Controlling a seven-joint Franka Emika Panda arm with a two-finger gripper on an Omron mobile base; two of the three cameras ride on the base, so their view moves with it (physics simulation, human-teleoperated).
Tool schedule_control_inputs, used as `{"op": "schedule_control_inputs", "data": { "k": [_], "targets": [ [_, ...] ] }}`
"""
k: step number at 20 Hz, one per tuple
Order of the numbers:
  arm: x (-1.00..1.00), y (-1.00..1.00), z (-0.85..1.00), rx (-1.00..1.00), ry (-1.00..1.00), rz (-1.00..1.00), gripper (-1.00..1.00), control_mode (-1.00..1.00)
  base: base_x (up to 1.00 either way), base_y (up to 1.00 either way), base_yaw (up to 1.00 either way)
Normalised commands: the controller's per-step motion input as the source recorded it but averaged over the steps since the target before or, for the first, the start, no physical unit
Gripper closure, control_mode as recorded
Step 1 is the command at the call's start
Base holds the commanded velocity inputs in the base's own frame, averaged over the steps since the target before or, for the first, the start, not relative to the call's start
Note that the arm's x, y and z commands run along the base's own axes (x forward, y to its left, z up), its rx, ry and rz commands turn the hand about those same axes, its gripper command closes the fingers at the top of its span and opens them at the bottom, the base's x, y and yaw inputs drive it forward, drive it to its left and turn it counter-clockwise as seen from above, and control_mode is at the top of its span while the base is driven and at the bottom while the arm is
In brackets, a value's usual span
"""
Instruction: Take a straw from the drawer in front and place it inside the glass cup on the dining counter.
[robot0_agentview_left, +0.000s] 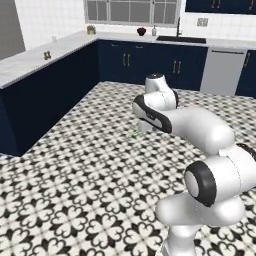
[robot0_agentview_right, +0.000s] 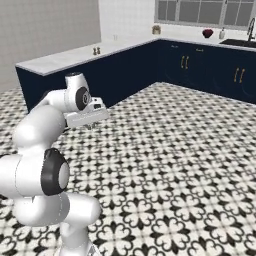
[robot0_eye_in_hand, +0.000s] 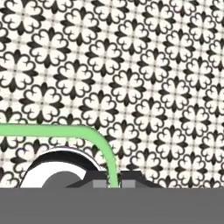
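The fingers (robot0_eye_in_hand: 114, 183) are clenched on the straw (robot0_eye_in_hand: 65, 131), with almost no gap between the two dark tips. In the hand view, the straw is pinched between the tips at the lower edge. From there it rises, bends in a smooth curve and runs level to the left edge of that view. The straw is bright green and thin.

Behind the straw, the hand view shows the patterned floor (robot0_eye_in_hand: 144, 65), black floral motifs on white tiles. The fingers point down at this floor. Nothing else touches the straw.

In the left base view, the arm (robot0_agentview_left: 200, 130) reaches forward over the floor (robot0_agentview_left: 75, 190). A small green speck, the straw (robot0_agentview_left: 135, 133), shows just left of the arm's forward end, above the floor and well apart from the table (robot0_agentview_left: 35, 62). That table is a marble slab on a navy-blue base and runs along the left side of the view. Two small brown objects (robot0_agentview_left: 47, 55) stand on it.

In the right base view, the arm (robot0_agentview_right: 50, 120) is folded at the left, with the hand (robot0_agentview_right: 86, 116) held level above the floor (robot0_agentview_right: 175, 165). The same table (robot0_agentview_right: 75, 57) lies beyond the hand, apart from it. The fingers themselves cannot be made out in this view.

The straw is off every surface, carried in the fingers over open floor, near the table but not over it.
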Motion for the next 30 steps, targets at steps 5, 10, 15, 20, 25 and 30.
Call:
{"op": "schedule_control_inputs", "data": {
  "k": [5,10,15,20,25,30],
  "targets": [
    [0.0,0.0,0.0,0.0,0.0,0.0,1.0,1.0,0.31,1.0,-0.16],
    [0.0,0.0,0.0,0.0,0.0,0.0,1.0,1.0,0.11,1.0,-0.22],
    [0.0,0.0,0.0,0.0,0.0,0.0,1.0,1.0,0.0,1.0,-0.24],
    [0.0,0.0,0.0,0.0,0.0,0.0,1.0,1.0,-0.02,1.0,-0.25],
    [0.0,0.0,0.0,0.0,0.0,0.0,1.0,1.0,-0.05,1.0,-0.25],
    [0.0,0.0,0.0,0.0,0.0,0.0,1.0,1.0,-0.06,1.0,-0.25]
  ]
}}
